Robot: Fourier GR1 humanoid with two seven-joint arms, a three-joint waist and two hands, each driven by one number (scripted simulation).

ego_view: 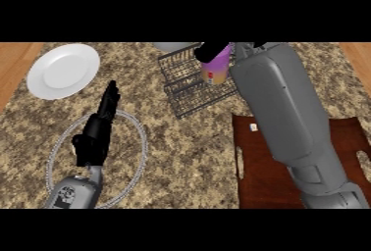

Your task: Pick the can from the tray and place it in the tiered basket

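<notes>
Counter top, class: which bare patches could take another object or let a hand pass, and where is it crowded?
Free: the counter between the wire ring and the brown tray; also between the white plate and the tiered basket. Crowded: the basket, where the right hand holds the can; the ring, with the left hand above it.

A speckled brown-and-cream granite counter (pixel 188 152) fills most of the view. Strips of light wood (pixel 14 63) show along its far left and far right edges. On the far left of the counter lies a white round plate (pixel 63 71); nearer, a thin grey ring (pixel 138 147) lies flat.
</notes>
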